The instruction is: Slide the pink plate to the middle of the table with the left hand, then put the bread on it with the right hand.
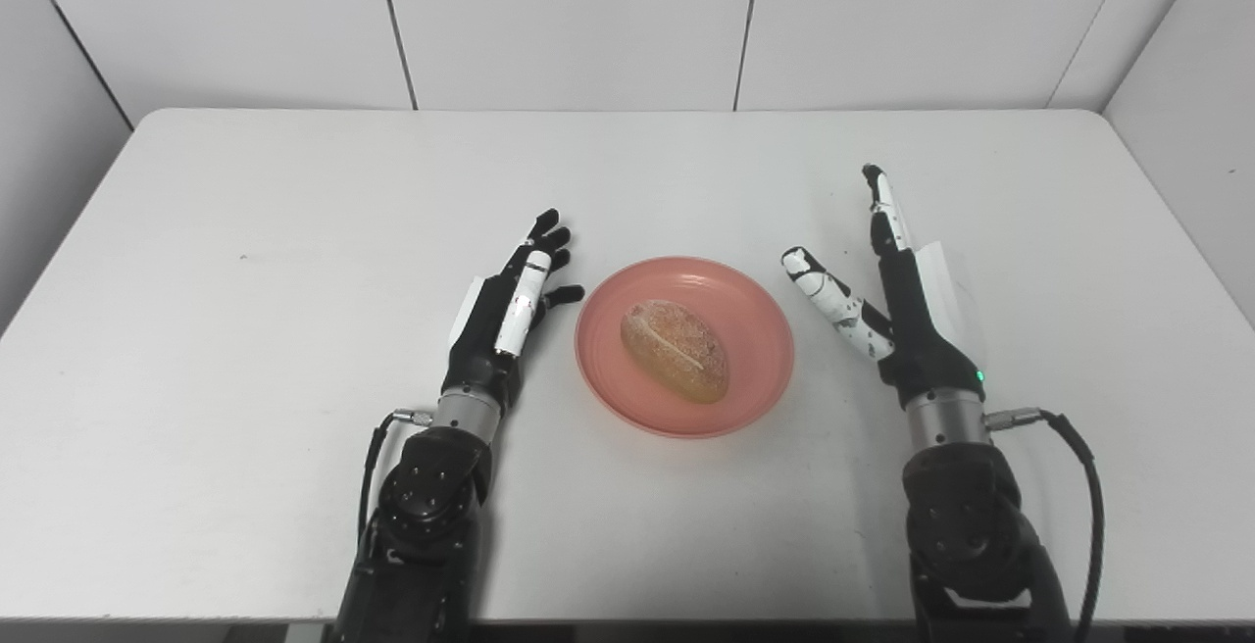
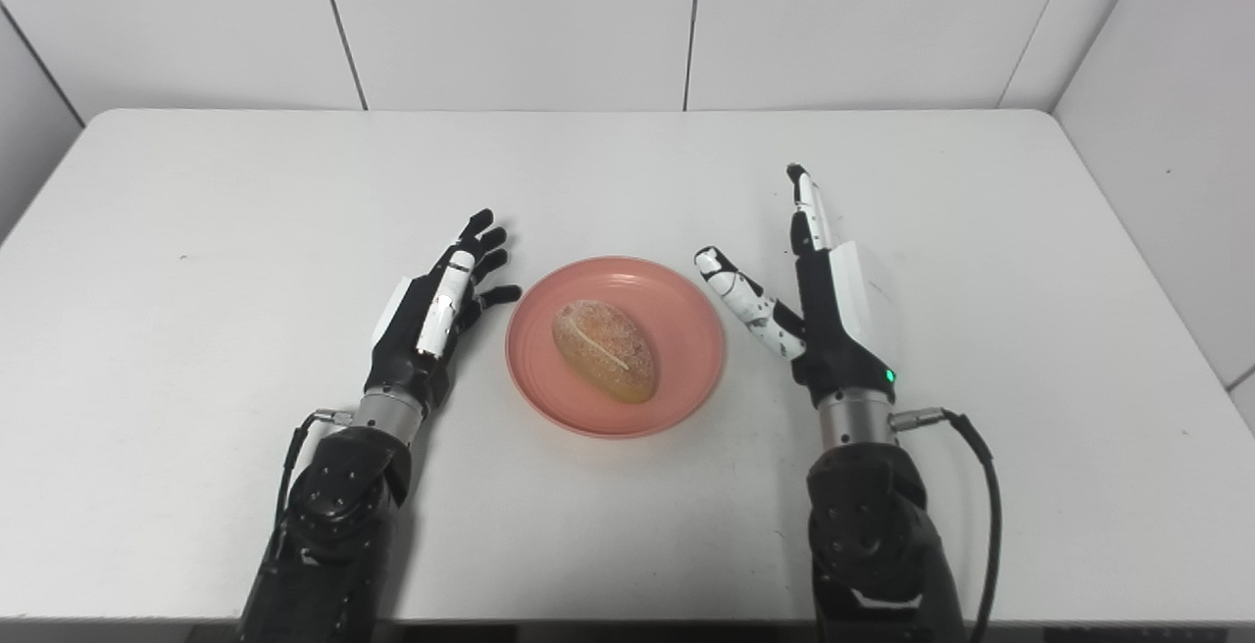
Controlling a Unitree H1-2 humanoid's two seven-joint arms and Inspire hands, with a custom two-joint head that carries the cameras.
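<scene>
The bread (image 1: 675,350) lies on the plate (image 1: 755,369) mid-bench (image 1: 245,349). The left hand (image 1: 505,315) and right hand (image 1: 887,300) flank it, spread and empty. A careless withdrawal could nudge the plate off centre.

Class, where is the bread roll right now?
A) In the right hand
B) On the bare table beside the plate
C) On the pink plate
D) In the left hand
C: the bread roll lies on the pink plate, with both hands open beside it.
</scene>
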